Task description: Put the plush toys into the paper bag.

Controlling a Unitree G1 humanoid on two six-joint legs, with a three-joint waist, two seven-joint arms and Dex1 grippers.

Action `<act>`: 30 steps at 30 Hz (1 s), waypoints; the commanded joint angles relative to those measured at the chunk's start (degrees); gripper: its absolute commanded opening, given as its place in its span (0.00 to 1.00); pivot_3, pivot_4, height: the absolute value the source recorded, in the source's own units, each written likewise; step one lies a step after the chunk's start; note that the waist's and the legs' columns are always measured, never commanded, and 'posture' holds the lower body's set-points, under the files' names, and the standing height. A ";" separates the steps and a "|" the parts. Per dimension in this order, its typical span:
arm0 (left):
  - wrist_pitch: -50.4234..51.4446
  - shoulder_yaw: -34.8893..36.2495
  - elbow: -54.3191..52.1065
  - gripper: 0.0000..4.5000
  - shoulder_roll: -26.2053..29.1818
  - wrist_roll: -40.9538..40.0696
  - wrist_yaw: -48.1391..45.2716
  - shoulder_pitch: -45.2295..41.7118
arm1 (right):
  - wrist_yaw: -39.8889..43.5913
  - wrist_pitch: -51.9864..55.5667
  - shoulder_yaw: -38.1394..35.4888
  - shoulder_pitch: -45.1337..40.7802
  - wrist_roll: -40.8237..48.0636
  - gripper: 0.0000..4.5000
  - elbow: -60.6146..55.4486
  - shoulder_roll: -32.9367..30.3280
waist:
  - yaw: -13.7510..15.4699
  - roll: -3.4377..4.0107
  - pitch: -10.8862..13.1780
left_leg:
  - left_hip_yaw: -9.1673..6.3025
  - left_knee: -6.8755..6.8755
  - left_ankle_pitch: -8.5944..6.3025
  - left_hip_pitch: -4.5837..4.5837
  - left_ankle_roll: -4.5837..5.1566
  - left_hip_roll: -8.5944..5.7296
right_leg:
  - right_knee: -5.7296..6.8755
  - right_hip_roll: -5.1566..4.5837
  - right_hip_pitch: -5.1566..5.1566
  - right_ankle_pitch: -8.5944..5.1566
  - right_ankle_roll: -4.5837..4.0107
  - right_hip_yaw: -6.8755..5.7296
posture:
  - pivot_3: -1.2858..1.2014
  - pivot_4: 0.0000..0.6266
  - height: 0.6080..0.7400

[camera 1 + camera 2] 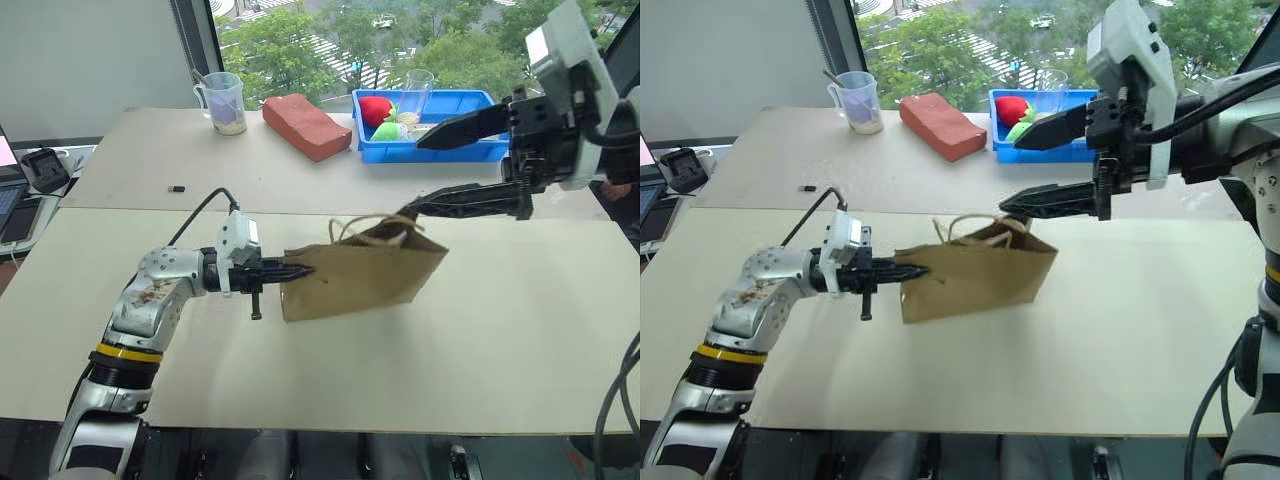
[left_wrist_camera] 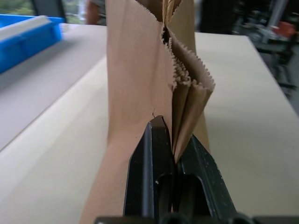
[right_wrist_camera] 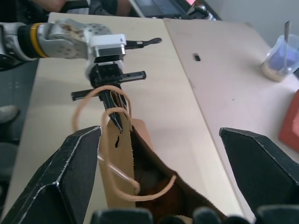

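Observation:
The brown paper bag (image 1: 365,275) is in the middle of the table, its mouth and loop handles (image 1: 365,225) towards the right. My left gripper (image 1: 305,270) points level at the bag's left end. In the left wrist view its fingers (image 2: 149,154) are shut on the bag's folded, serrated edge (image 2: 187,93). My right gripper (image 1: 410,180) hangs open just above the handles, with nothing between its jaws. Looking down from the right wrist, a reddish-brown plush toy (image 3: 156,198) shows dimly inside the bag's mouth (image 3: 140,154).
At the back right a blue bin (image 1: 470,150) holds red and green round items and a clear cup. A reddish-brown block (image 1: 305,125) and a measuring cup (image 1: 225,103) stand at the back. A small black piece (image 1: 177,188) lies on the left.

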 commanded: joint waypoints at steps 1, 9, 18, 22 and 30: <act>-5.71 -1.32 6.56 0.01 -1.67 1.42 -5.83 -3.31 | 0.77 3.71 -2.17 -1.64 3.88 1.00 -0.81 -0.47 | 0.01 0.00 0.00 | 0.00 0.02 0.00 -0.01 0.00 -0.01 | 0.00 -0.01 0.00 0.00 0.00 0.00 | 0.52 0.24 1.00; -13.61 -2.33 19.85 0.13 -6.84 4.91 -11.24 -9.17 | -0.25 4.01 -0.93 -0.96 3.38 1.00 -1.79 -1.08 | 0.06 0.00 0.00 | 0.00 0.06 -0.01 -0.10 0.02 -0.01 | 0.14 0.01 -0.05 0.00 0.00 -0.01 | 0.52 0.24 1.00; -3.03 2.64 8.02 0.99 3.11 2.86 -8.18 -8.25 | -0.15 -2.12 -0.13 0.27 -1.77 1.00 1.42 -1.73 | -0.47 0.00 0.00 | -0.03 0.05 -0.02 -0.17 0.04 0.06 | 0.17 0.04 -0.09 0.00 0.01 -0.01 | 0.52 0.24 1.00; 6.30 7.34 -0.04 0.99 11.48 4.09 -0.56 -9.80 | 0.72 -7.27 -1.19 4.59 -5.31 1.00 2.64 -4.04 | -0.59 0.00 0.00 | -0.06 0.02 -0.02 -0.18 0.04 0.09 | 0.18 0.06 -0.11 0.00 0.02 -0.04 | 0.52 0.24 1.00; 14.87 10.74 -6.01 0.99 21.08 4.92 5.20 -8.89 | -0.95 -10.45 -6.03 15.43 -6.16 1.00 1.19 -6.19 | -0.62 0.02 0.01 | -0.07 0.03 -0.02 -0.20 0.04 0.08 | 0.17 0.05 -0.08 -0.01 0.02 -0.14 | 0.52 0.24 1.00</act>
